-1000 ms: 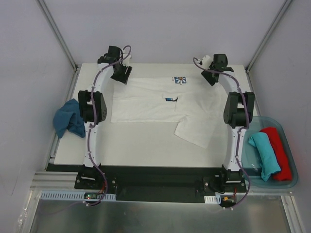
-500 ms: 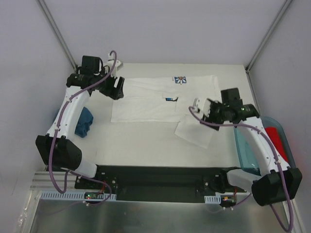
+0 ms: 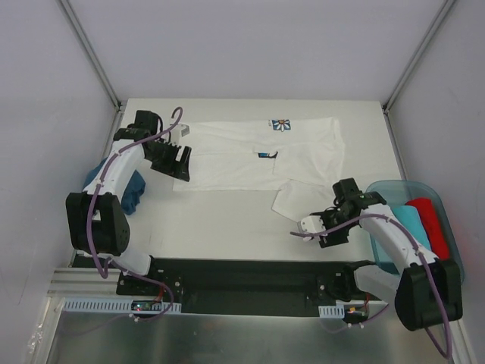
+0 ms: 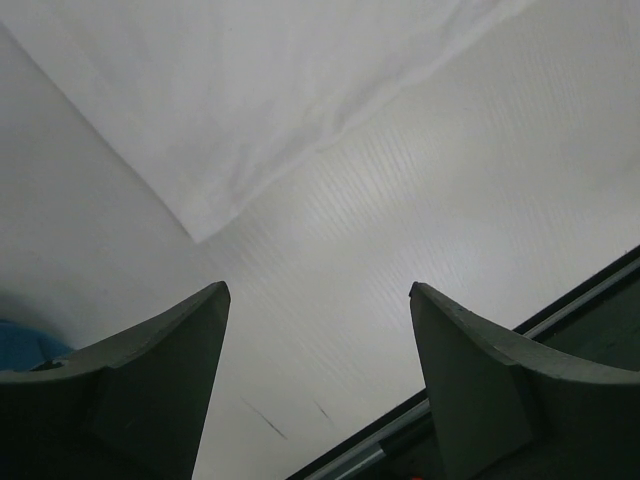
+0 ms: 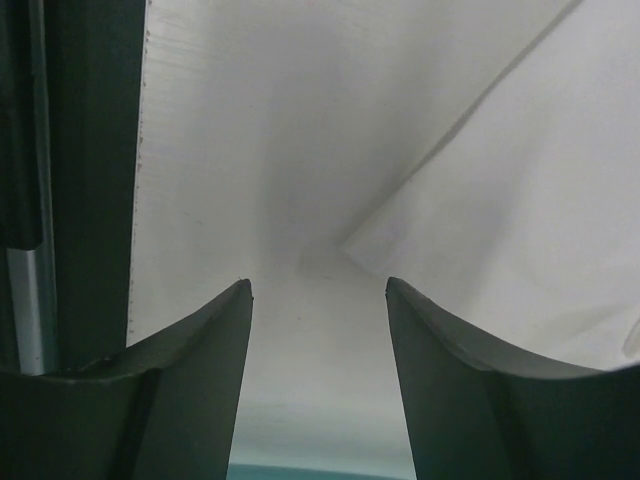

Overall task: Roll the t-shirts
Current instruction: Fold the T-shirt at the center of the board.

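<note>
Hovering spread-jawed — left gripper (image 3: 179, 163) at white t-shirt (image 3: 250, 155) corner, right gripper (image 3: 307, 230) likewise

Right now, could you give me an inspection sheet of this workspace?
Surface: white tabletop, no spills seen.
Job's things: white cotton t-shirt laid out, unrolled; crumpled dark blue t-shirt at the left edge; rolled teal t-shirt and rolled red t-shirt in a translucent blue plastic bin on the right.
Clutter: nothing seen.
Claws: left claw open, empty, near the white shirt's left corner; right claw open, empty, just short of its near sleeve.
Cables: purple cables run along both arms.
Surroundings: plain grey walls with metal frame bars.
</note>
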Controlling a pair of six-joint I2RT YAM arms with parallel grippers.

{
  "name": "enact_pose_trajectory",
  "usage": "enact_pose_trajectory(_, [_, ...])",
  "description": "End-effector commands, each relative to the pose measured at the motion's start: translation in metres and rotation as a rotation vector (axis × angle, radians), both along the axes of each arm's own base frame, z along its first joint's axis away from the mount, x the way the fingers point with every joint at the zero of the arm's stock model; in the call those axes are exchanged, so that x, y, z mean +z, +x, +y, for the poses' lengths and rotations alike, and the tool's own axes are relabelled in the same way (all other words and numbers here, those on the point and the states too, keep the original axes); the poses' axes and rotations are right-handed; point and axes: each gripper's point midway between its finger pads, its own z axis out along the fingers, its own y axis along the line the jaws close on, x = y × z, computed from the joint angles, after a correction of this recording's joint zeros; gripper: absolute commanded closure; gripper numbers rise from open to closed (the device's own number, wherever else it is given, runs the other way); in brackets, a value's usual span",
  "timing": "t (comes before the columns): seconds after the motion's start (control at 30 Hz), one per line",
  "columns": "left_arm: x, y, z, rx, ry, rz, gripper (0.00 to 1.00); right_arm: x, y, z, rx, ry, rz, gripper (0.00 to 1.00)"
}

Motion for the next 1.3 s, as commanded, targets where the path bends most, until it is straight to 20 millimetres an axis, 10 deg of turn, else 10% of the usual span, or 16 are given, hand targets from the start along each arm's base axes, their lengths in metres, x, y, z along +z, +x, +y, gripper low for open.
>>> enact_pose_trajectory(0.0, [-0.008,0.002,0.02,0.047,0.011,0.027,0.27,-0.009,0.012,0.016,0.094,0.053,0.011,0.42])
enact_pose_trajectory(0.47, [-0.016,0.006,0.042,0.099,0.022,0.05,0.27,-0.035,0.041,0.004,0.098,-0.058,0.067,0.54])
enact_pose_trajectory(0.73, [-0.026,-0.005,0.043,0.17,0.013,0.121,0.27,-0.036,0.045,-0.001,0.001,-0.091,0.071,0.99])
enact_pose_trajectory(1.27, [-0.085,0.015,0.055,0.323,0.06,0.31,0.51,-0.004,0.052,0.007,-0.554,-0.037,0.112,0.99])
